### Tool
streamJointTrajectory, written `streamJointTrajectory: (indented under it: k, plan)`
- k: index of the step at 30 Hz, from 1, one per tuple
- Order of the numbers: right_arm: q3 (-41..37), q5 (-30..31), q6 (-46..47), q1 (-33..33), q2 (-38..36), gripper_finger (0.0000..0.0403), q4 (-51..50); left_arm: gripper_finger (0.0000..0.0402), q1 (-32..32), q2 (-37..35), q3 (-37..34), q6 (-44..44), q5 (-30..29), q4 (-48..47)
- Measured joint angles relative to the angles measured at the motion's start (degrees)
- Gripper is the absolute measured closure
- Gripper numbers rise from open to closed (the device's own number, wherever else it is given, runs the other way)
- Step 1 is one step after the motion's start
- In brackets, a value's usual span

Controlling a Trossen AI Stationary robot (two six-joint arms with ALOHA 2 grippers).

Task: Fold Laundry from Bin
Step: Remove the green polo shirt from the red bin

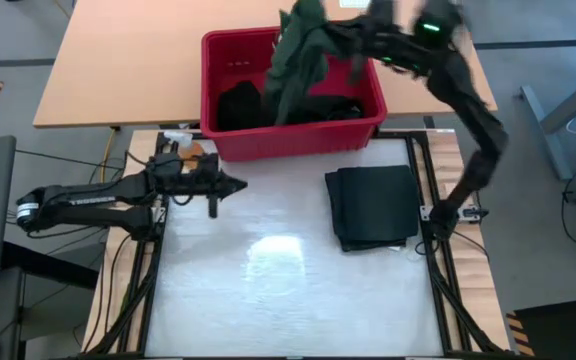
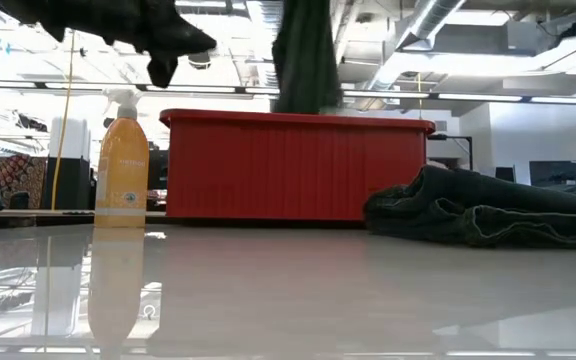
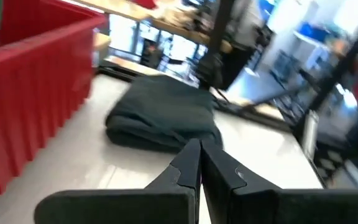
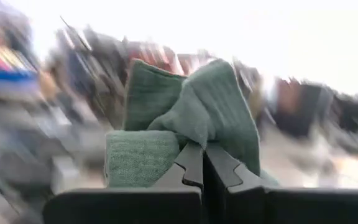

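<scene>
The red bin [image 1: 230, 60] stands at the table's far edge with black laundry [image 1: 240, 106] lying in it. My right gripper [image 1: 326, 38] is high above the bin, shut on a dark green garment [image 1: 296, 62]. In the low view the garment [image 2: 306, 55] hangs down behind the bin's rim [image 2: 298, 118]. A folded dark garment [image 1: 373, 205] lies flat on the table's right half. My left gripper [image 1: 238, 185] hovers shut and empty at the left, in front of the bin. My right gripper pinches a bunched fold of the green garment [image 4: 194, 134] between its two fingers, several layers thick. The cloth spills out past the fingertips [image 4: 219, 165]. The rest hangs slack below the gripper, and its lower end drops into the bin, hidden by the bin's wall.
An orange spray bottle [image 2: 121, 165] stands at the bin's left corner, close to my left arm. The white table top [image 1: 278, 270] lies bare in front of the bin and left of the folded garment. A wooden table [image 1: 128, 60] stands behind the bin.
</scene>
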Motion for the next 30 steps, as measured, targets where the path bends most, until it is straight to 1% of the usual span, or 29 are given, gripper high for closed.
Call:
streamJointTrajectory:
  k: [3,6,8,10,12,13,15,17,19,21,23,26,28,30]
  plan:
    - [0.07,-0.17,3.86,8.21,-4.44,0.0386,5.04,0.0401,-1.96,-3.05,0.01,4.53,0.69,-5.32]
    - [0.07,-0.1,2.04,17.74,-7.5,0.0384,4.76,0.0402,-3.59,-4.68,0.01,6.81,0.61,-8.83]
    - [0.07,0.33,0.13,23.72,-8.84,0.0385,0.6,0.0401,-4.7,-5.0,0.01,5.72,0.66,-9.34]
    - [-0.04,1.68,-1.98,28.84,-9.96,0.0386,-7.17,0.0401,-6.27,-4.96,0.01,4.57,1.04,-9.45]
    - [-1.66,6.9,-3.21,34.03,-11.08,0.0386,-14.71,0.0402,-8.36,-4.9,-0.02,4.48,1.64,-9.55]
    - [-3.22,10.44,-2.93,36.23,-11.48,0.0386,-17.07,0.0401,-9.46,-4.78,-0.02,4.48,1.52,-9.45]
    - [-8.22,16.75,-0.24,39.55,-12.06,0.0386,-18.06,0.0402,-11.81,-4.7,-0.02,4.21,-0.79,-9.49]
    - [-14.51,19.11,2.62,40.76,-13.01,0.0386,-16.07,0.0401,-14.22,-4.7,-0.02,3.08,-4.39,-9.32]
    - [-22.28,18.86,5.21,40.85,-14.01,0.0386,-12.24,0.0402,-16.7,-4.7,-0.02,1.68,-8.27,-8.67]
    - [-30.98,16.93,8.23,39.58,-15.47,0.0384,-6.62,0.0401,-19.37,-4.68,-0.02,-0.1,-12.11,-7.77]
    - [-40.21,15.12,13.57,37.38,-17.7,0.0383,1.33,0.0401,-21.87,-4.68,-0.02,-1.37,-15.78,-6.98]
    - [-53.5,13.59,24.96,34.11,-19.24,0.0382,10.19,0.0402,-25.49,-4.66,-0.02,-3.85,-21.03,-7.03]
    - [-61.1,13.48,31.82,32.45,-18.37,0.0381,14.2,0.0401,-27.97,-4.66,-0.02,-6.31,-24.58,-7.05]
    - [-67.25,13.49,36.19,31.48,-15.97,0.0381,18.95,0.0401,-30.61,-4.42,-0.02,-8.7,-28.86,-7.27]
